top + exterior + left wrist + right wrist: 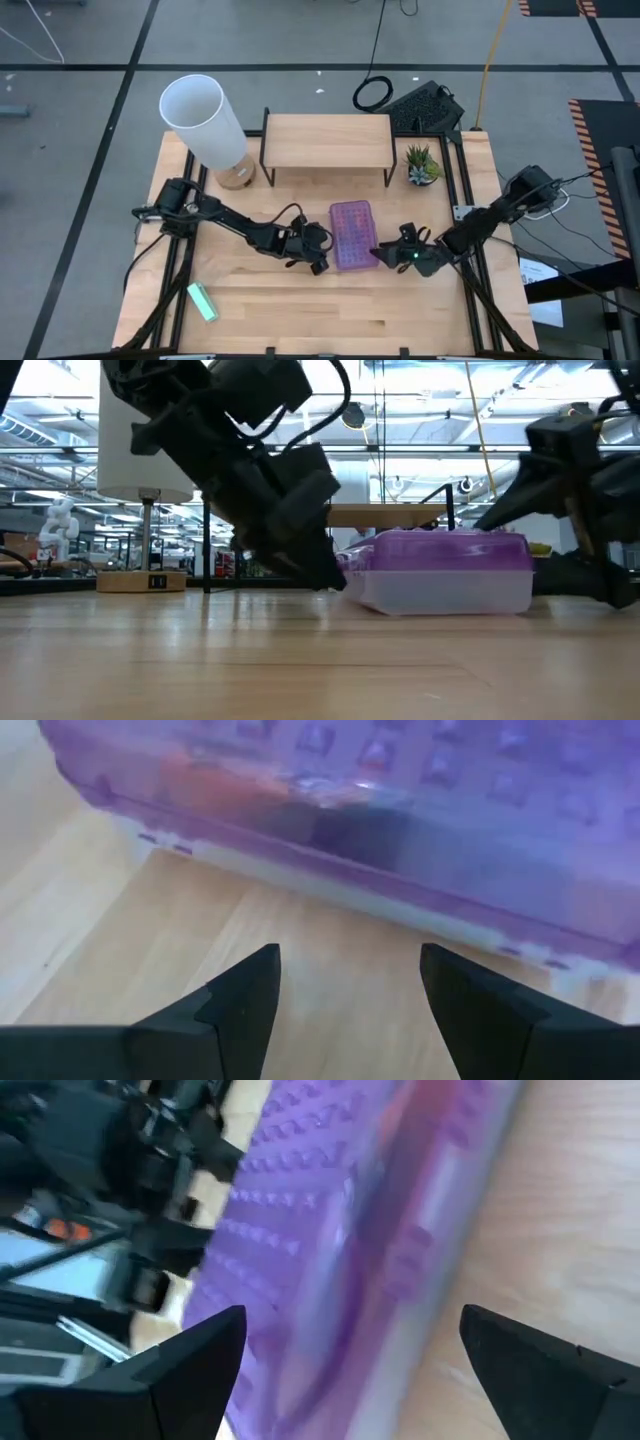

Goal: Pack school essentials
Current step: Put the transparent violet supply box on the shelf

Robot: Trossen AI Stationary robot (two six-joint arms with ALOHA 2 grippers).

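A purple case with a studded lid (351,234) lies shut, flat on the wooden table's middle; it also shows in the low view (445,570). Through its clear wall, something orange (200,790) shows inside; the other school essentials are hidden. A small light-green item (203,301) lies on the table near the front left. My left gripper (322,256) is open, low by the case's left long side, its fingers (245,1005) over bare wood short of the wall. My right gripper (386,254) is open at the case's near right corner, with the case (340,1250) ahead of its fingers.
A wooden shelf riser (327,142) stands behind the case. A lamp with a white shade (205,120) is at the far left, a small potted plant (421,165) at the far right. Bare wood lies along the table's near edge.
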